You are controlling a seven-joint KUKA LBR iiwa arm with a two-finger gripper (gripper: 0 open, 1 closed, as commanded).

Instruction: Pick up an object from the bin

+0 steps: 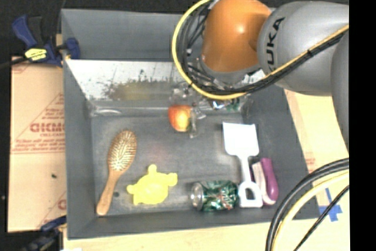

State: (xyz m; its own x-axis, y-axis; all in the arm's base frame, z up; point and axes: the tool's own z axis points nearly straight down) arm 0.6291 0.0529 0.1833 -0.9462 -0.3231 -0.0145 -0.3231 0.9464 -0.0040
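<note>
While the gripper (pixel 189 110) is hanging low by the back wall of the bin (pixel 76 156), a small red-and-yellow apple (pixel 180 119) is sitting just beside it, and whether it is gripping anything I cannot tell.

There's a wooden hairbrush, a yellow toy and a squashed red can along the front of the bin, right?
Not quite: the can is green, not red. The camera view shows it squashed along the front of the bin, with the wooden hairbrush and the yellow toy, as you said.
</note>
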